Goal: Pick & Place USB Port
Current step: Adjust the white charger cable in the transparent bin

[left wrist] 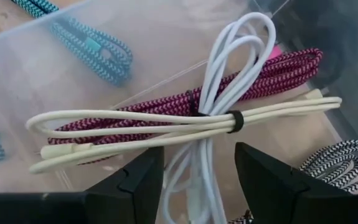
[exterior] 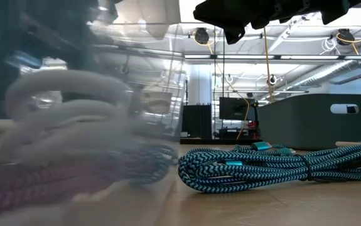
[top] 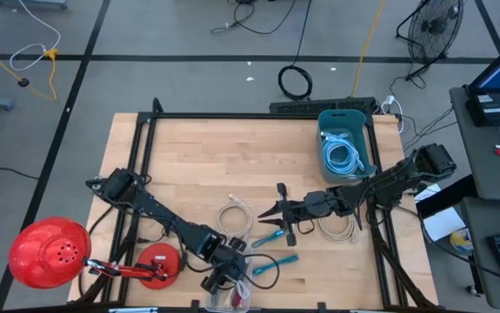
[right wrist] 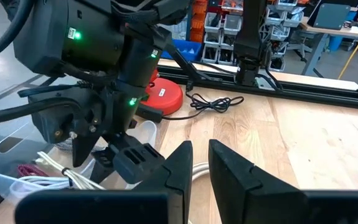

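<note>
While the left claw (top: 223, 280) hangs over the clear plastic bin (top: 232, 297) at the near edge of the table (top: 206, 165), its two fingers (left wrist: 135, 183) stand apart with nothing between them. Just beyond those fingers, inside the bin, lies a bundle of cables: a cream cable (left wrist: 166, 127) bound with a black tie, a white cable (left wrist: 235, 68) looped across it, and a maroon braided cable (left wrist: 259, 78) underneath. The right claw (top: 283, 217) sits near the middle of the table, close to the left arm's wrist; its fingers (right wrist: 235, 171) are almost together, a narrow gap showing between them, and they hold nothing. A teal braided cable (exterior: 274, 164) lies on the wood between the two claws, outside the bin. A coiled white cable (top: 232, 216) rests beside the right claw, and another coil (top: 336, 228) lies under the right arm. The grey tub (top: 345, 143) at the far right holds light blue cables (top: 341, 156).
</note>
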You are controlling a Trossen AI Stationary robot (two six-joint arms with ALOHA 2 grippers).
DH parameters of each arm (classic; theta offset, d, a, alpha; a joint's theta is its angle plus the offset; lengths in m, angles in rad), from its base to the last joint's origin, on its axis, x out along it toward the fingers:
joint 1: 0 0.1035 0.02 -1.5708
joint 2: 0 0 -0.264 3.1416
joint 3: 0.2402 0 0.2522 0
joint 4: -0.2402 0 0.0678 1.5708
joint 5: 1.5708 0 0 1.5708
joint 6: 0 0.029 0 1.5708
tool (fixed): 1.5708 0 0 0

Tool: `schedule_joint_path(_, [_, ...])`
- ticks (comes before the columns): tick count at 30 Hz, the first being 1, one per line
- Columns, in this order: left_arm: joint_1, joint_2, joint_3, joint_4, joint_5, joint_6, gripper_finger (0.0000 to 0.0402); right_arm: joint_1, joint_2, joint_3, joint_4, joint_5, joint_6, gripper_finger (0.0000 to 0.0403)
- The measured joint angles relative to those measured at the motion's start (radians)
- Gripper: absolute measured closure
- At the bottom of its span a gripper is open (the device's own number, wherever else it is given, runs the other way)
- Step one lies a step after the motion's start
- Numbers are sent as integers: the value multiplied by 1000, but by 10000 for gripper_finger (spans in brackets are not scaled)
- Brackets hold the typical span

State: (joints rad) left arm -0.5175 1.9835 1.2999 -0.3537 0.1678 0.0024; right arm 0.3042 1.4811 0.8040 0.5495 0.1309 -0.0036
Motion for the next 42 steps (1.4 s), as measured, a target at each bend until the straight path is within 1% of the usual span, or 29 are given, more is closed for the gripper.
schedule_joint_path(3, [1,0,0,-4,1,3,216,0,0,0,0,0,0,360])
schedule_joint_path(5, [2,0,0,-11,0,3,241,0,0,0,0,0,0,360])
schedule_joint_path(8, [7,-1,0,-15,1,2,295,0,0,0,0,0,0,360])
schedule_joint_path(11, [15,-1,0,-22,3,2,362,0,0,0,0,0,0,360])
schedule_joint_path(12, [19,-2,0,-24,6,2,378,0,0,0,0,0,0,360])
schedule_joint_path(13, [22,-2,0,-25,12,-2,387,0,0,0,2,0,0,360])
schedule_joint_path(17, [33,-2,0,-39,15,-12,383,0,0,0,3,0,0,360])
schedule_joint_path(22, [34,-17,0,-76,6,-12,394,0,0,0,3,-1,0,360])
schedule_joint_path(27, [30,-67,0,-102,-40,-12,396,0,0,0,3,-1,0,360])
schedule_joint_path(32, [18,-114,0,-98,-47,15,397,0,0,0,2,-1,0,360])
schedule_joint_path(38, [-9,-127,0,-101,-110,93,398,0,0,0,0,-1,0,360])
schedule_joint_path(42, [-26,-127,0,-101,-196,128,398,0,0,0,0,-1,0,360])
